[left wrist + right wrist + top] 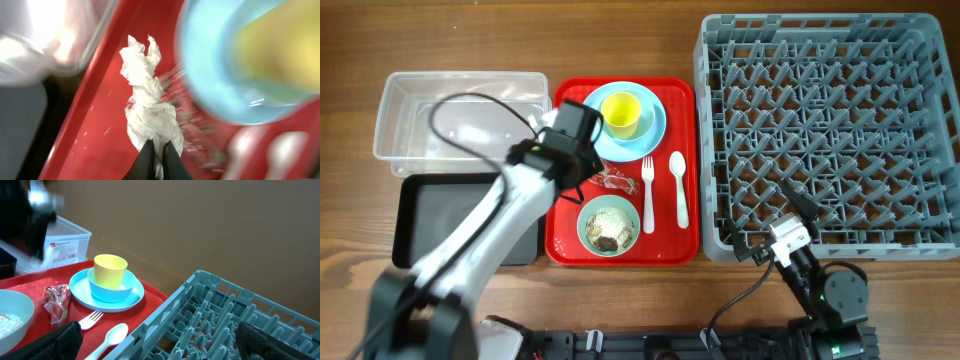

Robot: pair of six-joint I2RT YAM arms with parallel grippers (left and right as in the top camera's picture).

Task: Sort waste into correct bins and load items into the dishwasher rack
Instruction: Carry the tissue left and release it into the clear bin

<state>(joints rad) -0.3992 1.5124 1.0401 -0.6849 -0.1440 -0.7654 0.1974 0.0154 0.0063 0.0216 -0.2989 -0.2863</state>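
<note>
In the left wrist view, the left gripper [159, 150] is clamped on the tissue [150, 110], which sticks out ahead of the fingers over the red tray [100, 130]. The plate [220, 75] is to their right. In the right wrist view, the right gripper [165, 340] has its fingers wide apart, with the rack [210, 315] between and ahead of them. Overhead, the tub [460, 110] lies left of the left fingers.

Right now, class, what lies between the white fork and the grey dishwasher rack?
The white spoon, beside the fork on the red tray; the overhead view shows it.
</note>
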